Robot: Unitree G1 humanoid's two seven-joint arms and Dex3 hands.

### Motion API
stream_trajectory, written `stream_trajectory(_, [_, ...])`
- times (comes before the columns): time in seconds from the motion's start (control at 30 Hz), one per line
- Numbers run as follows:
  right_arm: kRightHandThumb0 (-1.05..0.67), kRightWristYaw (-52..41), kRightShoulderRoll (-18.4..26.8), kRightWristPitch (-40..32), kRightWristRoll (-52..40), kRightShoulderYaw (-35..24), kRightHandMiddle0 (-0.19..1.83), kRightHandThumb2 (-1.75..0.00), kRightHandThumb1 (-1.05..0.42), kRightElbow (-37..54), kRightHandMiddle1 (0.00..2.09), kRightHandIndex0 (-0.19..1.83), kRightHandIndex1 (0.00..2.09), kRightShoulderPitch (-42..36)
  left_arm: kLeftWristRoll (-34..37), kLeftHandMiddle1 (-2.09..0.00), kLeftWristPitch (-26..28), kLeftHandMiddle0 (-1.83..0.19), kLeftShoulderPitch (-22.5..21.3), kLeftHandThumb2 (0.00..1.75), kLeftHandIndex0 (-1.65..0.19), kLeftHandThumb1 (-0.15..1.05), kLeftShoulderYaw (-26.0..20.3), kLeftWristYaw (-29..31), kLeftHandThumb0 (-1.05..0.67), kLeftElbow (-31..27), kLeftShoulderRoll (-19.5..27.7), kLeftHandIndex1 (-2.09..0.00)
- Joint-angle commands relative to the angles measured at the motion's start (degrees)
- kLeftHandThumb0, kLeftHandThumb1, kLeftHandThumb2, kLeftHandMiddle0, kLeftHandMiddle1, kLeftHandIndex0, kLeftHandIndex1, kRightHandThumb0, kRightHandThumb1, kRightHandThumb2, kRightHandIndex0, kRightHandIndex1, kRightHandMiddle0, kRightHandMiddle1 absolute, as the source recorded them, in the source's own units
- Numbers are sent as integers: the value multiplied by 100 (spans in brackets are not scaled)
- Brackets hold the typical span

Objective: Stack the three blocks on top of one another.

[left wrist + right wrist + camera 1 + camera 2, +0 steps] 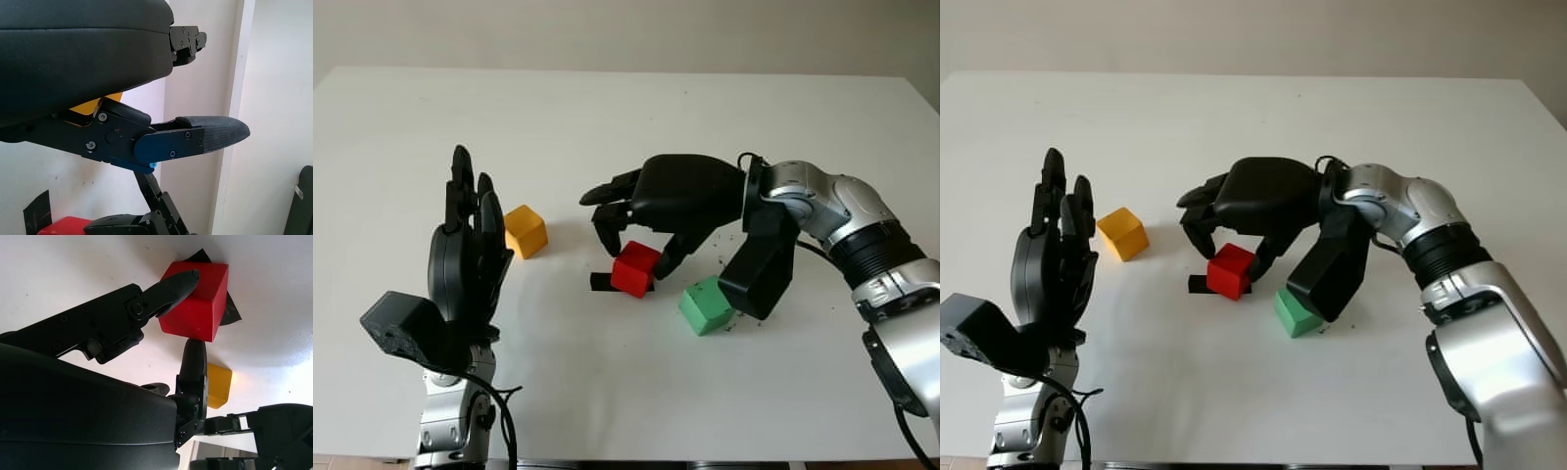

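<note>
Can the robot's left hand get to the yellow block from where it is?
Probably yes. The left hand is open and raised beside the yellow block, with bare table between them. The right hand is busy over the red block, out of the way.

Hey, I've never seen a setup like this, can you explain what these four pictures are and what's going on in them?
This is a humanoid robot with two black three-finger hands. Two pictures come from cameras on its head, looking down at a white table; the other two come from cameras at its wrists, very close up. On the table are a yellow block, a red block over a patch of black tape, and a green block. The right hand is holding the red block. The left hand is open, raised beside the yellow block.
</note>
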State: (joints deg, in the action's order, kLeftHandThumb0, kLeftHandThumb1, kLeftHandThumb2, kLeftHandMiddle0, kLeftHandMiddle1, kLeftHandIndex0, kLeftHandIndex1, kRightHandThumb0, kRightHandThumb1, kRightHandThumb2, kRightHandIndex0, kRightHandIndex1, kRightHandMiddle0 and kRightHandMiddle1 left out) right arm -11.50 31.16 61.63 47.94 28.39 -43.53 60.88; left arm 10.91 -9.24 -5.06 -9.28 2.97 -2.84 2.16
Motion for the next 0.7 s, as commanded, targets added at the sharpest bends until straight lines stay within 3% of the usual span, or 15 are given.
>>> stream_trajectory(0.0, [-51, 185, 70, 54, 116, 45, 39, -6, -94, 78, 144, 34, 6, 133, -21, -5, -47, 9, 54, 51, 10, 105, 5, 12, -73, -89, 6, -5])
stream_trajectory(0.67, [-47, 1383, 75, 46, 987, 430, 35, -5, -96, 197, 139, 27, 3, 259, -50, -6, -26, 8, 82, 52, 9, 105, 21, -18, -73, -132, -15, -6])
